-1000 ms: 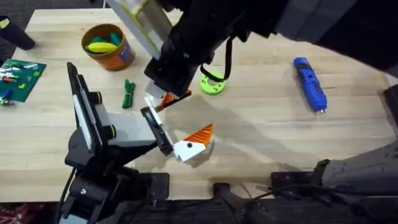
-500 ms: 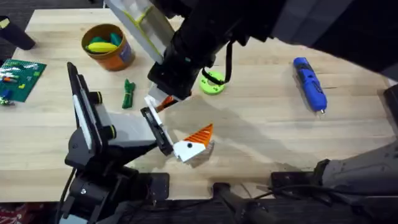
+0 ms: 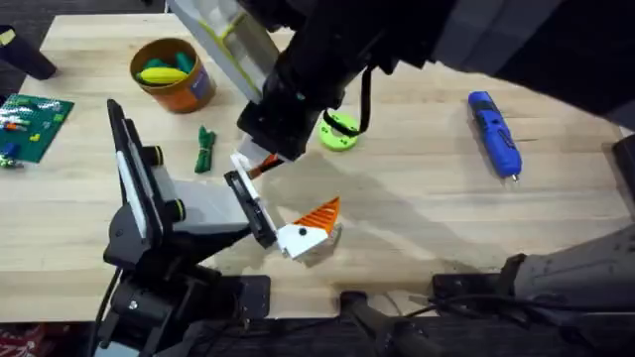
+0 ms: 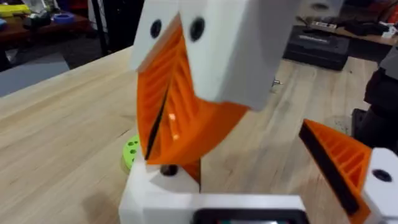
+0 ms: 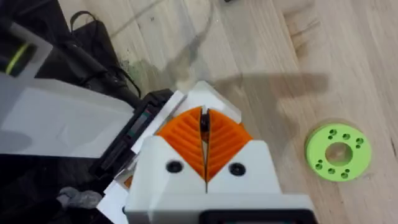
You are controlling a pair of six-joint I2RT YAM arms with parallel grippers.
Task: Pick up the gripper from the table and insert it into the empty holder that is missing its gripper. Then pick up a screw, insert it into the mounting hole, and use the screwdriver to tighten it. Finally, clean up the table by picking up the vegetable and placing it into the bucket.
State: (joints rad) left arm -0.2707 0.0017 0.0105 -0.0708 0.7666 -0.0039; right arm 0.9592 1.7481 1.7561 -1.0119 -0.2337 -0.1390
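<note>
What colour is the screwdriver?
Blue, with darker bands; the screwdriver shows best in the overhead view.

Overhead looks down on the table (image 3: 417, 228); both close wrist views share its lime dish (image 5: 337, 152).

Near the middle of the bench I see a flat lime green ring-shaped dish (image 3: 338, 131) with small holes round its face, lying flat just past my reach, and in my right wrist view the same dish sits alone on bare wood. At the far left edge lies a green circuit board (image 3: 32, 124) with small coloured parts on it, and beyond it, at the corner, a dark object (image 3: 22, 55) I cannot make out. A yellow toy piece (image 3: 162, 75) and a dark green toy piece (image 3: 181, 62) lie side by side, touching.
</note>
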